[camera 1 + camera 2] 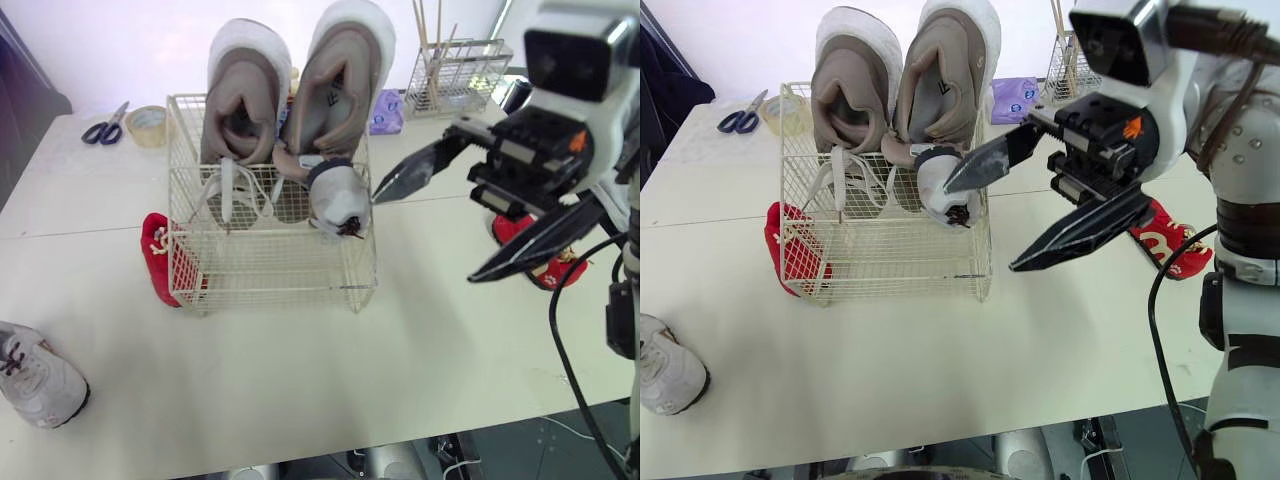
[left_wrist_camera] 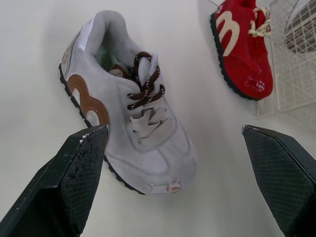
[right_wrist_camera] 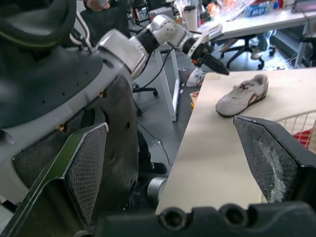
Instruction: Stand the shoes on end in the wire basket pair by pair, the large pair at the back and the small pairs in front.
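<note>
Left eye view, looking down on a pale surface (image 1: 420, 370)

Centre: cream rectangular wire basket (image 1: 270, 268). At its back, large taupe pair of high-top shoes (image 1: 245, 100), stood on end side by side and rising well above the rim. At its front right, one small grey shoe with dark collar (image 1: 338, 200), resting against the right wall.

Outside the basket, just beside its left wall: small red shoe with cream laces (image 1: 157, 258), lying on the surface. To the right, well apart from the basket: second small red shoe (image 1: 545, 268), partly hidden behind the right arm. Near the left front edge of the surface: small grey-white trainer with brown laces (image 1: 35, 378), alone and far from the basket.

Right pincer (image 1: 422, 237): fingers spread wide, gripping nothing, raised just beside the basket's right side, upper fingertip close to the small grey shoe.

Left pincer (image 2: 173, 129), left wrist view: fingers spread wide, gripping nothing, hovering off to the side of the grey-white trainer, not yet over it.

Far side of the surface: blue-handled scissors (image 1: 105, 127), roll of clear tape (image 1: 148, 124), purple packet (image 1: 386, 112), small wire rack of wooden sticks (image 1: 462, 70)
</note>
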Tool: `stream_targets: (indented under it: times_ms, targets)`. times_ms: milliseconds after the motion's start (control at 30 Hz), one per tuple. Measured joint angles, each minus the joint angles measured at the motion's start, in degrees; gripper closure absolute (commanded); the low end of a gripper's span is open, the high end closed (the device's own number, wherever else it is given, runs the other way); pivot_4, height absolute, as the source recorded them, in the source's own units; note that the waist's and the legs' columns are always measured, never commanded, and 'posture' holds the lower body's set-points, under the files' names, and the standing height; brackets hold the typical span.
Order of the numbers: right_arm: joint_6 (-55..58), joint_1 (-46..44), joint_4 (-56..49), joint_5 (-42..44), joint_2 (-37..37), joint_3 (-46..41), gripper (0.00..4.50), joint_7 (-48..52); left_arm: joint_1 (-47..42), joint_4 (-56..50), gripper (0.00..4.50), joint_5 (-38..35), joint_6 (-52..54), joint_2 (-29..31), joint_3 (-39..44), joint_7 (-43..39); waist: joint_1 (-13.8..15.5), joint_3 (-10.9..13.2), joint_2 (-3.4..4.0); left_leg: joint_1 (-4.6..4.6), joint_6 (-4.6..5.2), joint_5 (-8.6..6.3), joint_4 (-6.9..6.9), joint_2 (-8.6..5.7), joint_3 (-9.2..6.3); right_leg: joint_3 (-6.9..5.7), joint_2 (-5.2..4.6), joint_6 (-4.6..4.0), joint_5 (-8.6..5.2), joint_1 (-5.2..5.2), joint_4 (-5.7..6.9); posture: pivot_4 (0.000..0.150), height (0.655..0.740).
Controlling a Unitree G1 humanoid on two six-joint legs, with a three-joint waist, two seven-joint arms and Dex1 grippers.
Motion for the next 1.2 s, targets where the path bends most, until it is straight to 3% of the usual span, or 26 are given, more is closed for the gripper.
stream_targets:
  times_ms: [300, 733, 1033, 1133, 1200]
  targets:
    - [-5.75, 6.59, -5.95, -9.58, 1.76, 2.25, 0.07, -4.50, -7.76, 13.89, 0.00, 5.71, -7.67, 2.92, -8.02, -0.24, -0.21, -0.17, -0.23, -0.12, 0.02, 0.00, 0.00, 0.00, 0.08, -0.02, -0.12, 0.02, 0.06, -0.02, 0.07, 0.150, 0.7400]
    - [-3.28, 7.24, -6.10, -10.52, 1.28, 1.01, 0.07, -7.15, -13.52, 25.92, 0.00, 10.94, -12.82, 6.36, -16.38, -2.96, -0.20, -0.20, -0.22, -0.09, 0.03, -0.01, 0.00, -0.05, 0.23, -0.96, -0.87, -0.08, 0.16, -0.05, 0.13, 0.150, 0.7400]
    - [0.20, 7.17, -8.53, -6.65, -3.21, -0.97, 0.07, -3.45, -24.54, 33.37, 0.00, 14.69, -15.60, 8.55, -24.25, -3.93, 1.93, -0.65, 1.10, 0.17, 0.03, 0.01, 0.01, -0.08, 0.17, -1.53, -0.90, -0.01, 0.24, 0.04, 0.19, 0.150, 0.7400]
    - [0.31, 7.18, -9.29, -6.53, -3.68, -1.35, 0.00, -3.95, -27.60, 34.41, 0.84, 15.79, -15.45, 8.58, -26.59, -3.13, 2.66, -0.87, 1.58, 0.39, 0.04, 0.02, 0.01, -0.12, 0.22, -1.53, -0.90, -0.02, 0.24, 0.21, 0.20, 0.150, 0.7400]
    - [0.32, 7.18, -9.69, -6.53, -3.69, -1.44, 0.00, -4.51, -28.95, 35.51, 1.75, 16.00, -14.93, 8.57, -27.64, -2.72, 2.97, -0.91, 1.63, 0.40, 0.05, 0.03, 0.04, -0.14, 0.22, -1.54, -0.86, 0.00, 0.25, 0.23, 0.21, 0.150, 0.7400]
